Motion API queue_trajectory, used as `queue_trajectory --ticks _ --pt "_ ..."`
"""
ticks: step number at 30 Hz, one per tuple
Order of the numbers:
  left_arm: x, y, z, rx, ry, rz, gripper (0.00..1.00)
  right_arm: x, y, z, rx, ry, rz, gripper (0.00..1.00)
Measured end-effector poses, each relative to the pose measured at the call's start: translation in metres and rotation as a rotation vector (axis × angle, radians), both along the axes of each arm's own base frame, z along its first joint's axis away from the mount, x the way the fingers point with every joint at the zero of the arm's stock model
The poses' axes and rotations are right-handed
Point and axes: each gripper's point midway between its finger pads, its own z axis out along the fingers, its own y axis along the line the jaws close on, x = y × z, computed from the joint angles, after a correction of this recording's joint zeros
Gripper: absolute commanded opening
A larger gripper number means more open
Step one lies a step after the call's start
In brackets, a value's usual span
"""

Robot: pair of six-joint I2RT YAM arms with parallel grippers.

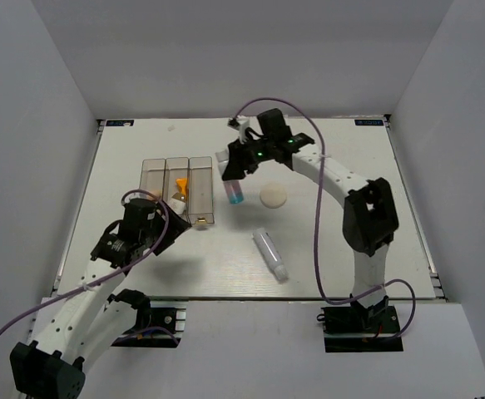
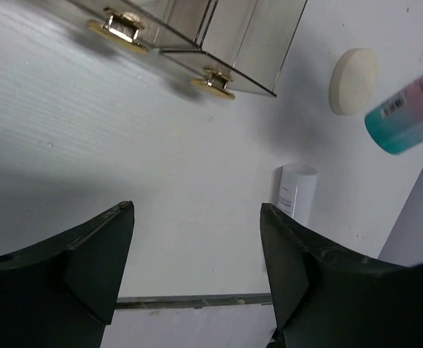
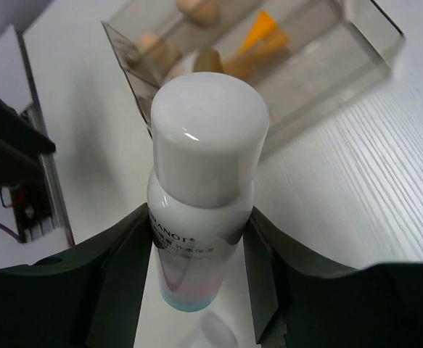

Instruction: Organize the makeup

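My right gripper (image 1: pixel 235 170) is shut on a white bottle (image 3: pixel 200 181) with a white cap and pink-to-teal bottom, held above the table just right of the three clear boxes (image 1: pixel 177 189). The bottle also shows in the top view (image 1: pixel 234 189) and the left wrist view (image 2: pixel 407 116). The boxes hold an orange tube (image 1: pixel 182 184), beige sponges (image 3: pixel 200 9) and other small pieces. A round cream puff (image 1: pixel 274 196) lies on the table right of the bottle. Another white tube (image 1: pixel 271 253) lies nearer the front. My left gripper (image 2: pixel 196 254) is open and empty, held well above the table near the front left of the boxes.
The white table (image 1: pixel 350 166) is bounded by grey walls at the back and sides. Its front edge (image 2: pixel 189 300) runs well in front of my left fingers. The boxes' gold feet (image 2: pixel 211 81) show in the left wrist view.
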Motion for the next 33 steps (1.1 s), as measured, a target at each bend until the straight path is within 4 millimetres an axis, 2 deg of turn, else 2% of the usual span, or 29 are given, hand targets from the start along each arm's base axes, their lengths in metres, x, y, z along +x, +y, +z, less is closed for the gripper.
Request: queue_trajectory --ticks 2,4,7,11,20,21,23,24,27,33 --pt "-0.004 0.001 0.002 -0.012 -0.004 0.01 0.8 -0.001 0.036 0.004 0.041 0.005 0.048 0.0" --pt "-0.007 0.002 0.007 -0.024 -0.016 0.019 0.8 -0.002 0.063 0.002 0.071 0.038 0.067 0.0" --pt "-0.014 0.005 0.009 -0.033 -0.015 0.034 0.8 0.0 0.091 -0.009 0.097 0.094 0.059 0.0" --pt "-0.024 0.009 0.013 -0.05 -0.014 0.057 0.8 0.002 0.104 -0.028 0.088 0.157 0.001 0.0" --pt "-0.034 0.013 0.015 -0.063 0.006 0.083 0.8 0.023 0.114 -0.04 0.112 0.187 -0.116 0.0" --pt "-0.033 0.013 0.015 -0.062 0.01 0.084 0.8 0.025 0.114 -0.042 0.112 0.185 -0.127 0.11" --pt "-0.032 0.012 0.015 -0.059 0.019 0.084 0.8 0.028 0.116 -0.046 0.112 0.182 -0.14 0.2" --pt "-0.031 0.012 0.014 -0.058 0.022 0.085 0.8 0.029 0.117 -0.049 0.109 0.184 -0.146 0.33" --pt "-0.029 0.011 0.012 -0.055 0.034 0.085 0.8 0.028 0.12 -0.058 0.097 0.19 -0.149 0.49" --pt "-0.02 0.006 0.01 -0.057 0.05 0.078 0.8 0.024 0.123 -0.068 0.081 0.198 -0.149 0.68"
